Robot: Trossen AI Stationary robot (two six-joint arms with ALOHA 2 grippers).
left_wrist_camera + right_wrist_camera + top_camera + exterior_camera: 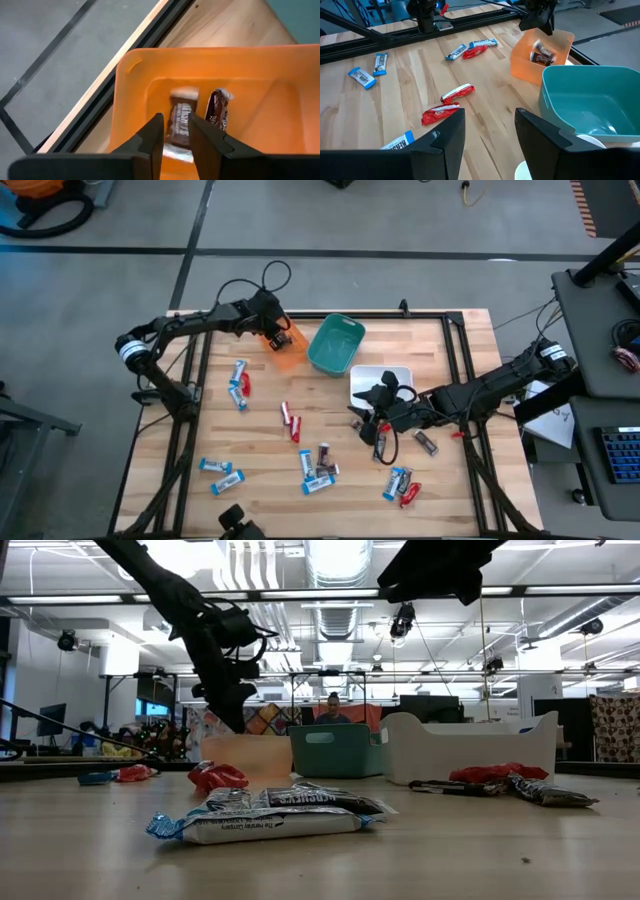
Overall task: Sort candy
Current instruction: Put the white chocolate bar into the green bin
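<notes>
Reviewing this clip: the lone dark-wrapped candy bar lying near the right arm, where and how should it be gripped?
Grip the dark bar across its narrow width at mid-length, coming straight down from above. It lies flat and alone on the table with its long axis diagonal, so the fingers should be turned to straddle that line. The open right gripper is the nearer one.

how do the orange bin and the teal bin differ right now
The orange bin holds two dark brown candy bars; the teal bin looks empty where visible. The left hand hangs over the orange bin, while nothing hovers over the teal bin. Both are open plastic bins side by side along the table's far edge.
</notes>
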